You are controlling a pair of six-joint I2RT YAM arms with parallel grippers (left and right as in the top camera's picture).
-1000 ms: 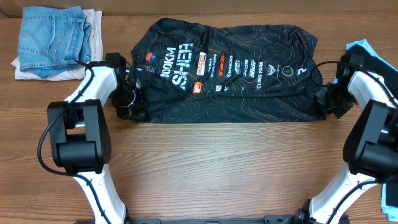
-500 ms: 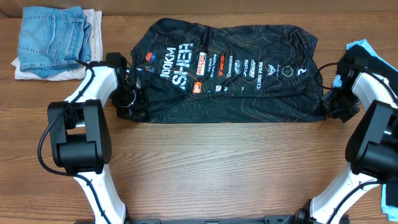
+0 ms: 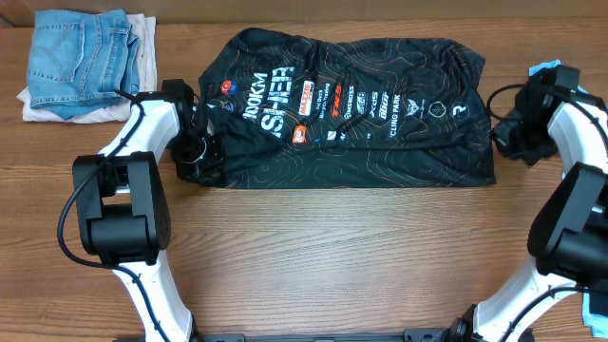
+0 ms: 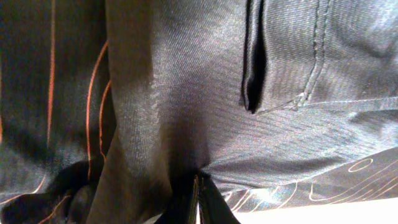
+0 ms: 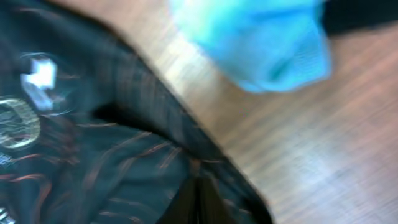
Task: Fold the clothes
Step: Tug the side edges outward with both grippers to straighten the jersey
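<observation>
The clothes are chiefly a black jersey (image 3: 361, 123) with thin contour lines, sponsor logos and white lettering, spread across the far middle of the table. My left gripper (image 3: 201, 154) is shut on a fold of its left edge. In the left wrist view dark jersey cloth (image 4: 186, 93) fills the frame and bunches at my left gripper (image 4: 199, 202). My right gripper (image 3: 502, 144) is at the jersey's right edge. The blurred right wrist view shows my right gripper (image 5: 196, 196) shut above the jersey hem (image 5: 155, 112). A light-blue garment (image 5: 261, 43) lies just beyond it.
Folded blue jeans (image 3: 81, 59) on a white cloth (image 3: 142, 43) lie at the far left corner. The light-blue garment (image 3: 549, 69) sits at the far right, partly under my right arm. Bare wooden table (image 3: 342, 256) lies in front of the jersey.
My right gripper has moved away from me along the jersey's right edge, leaving that edge lying on the table. The left gripper has held still on the left edge.
</observation>
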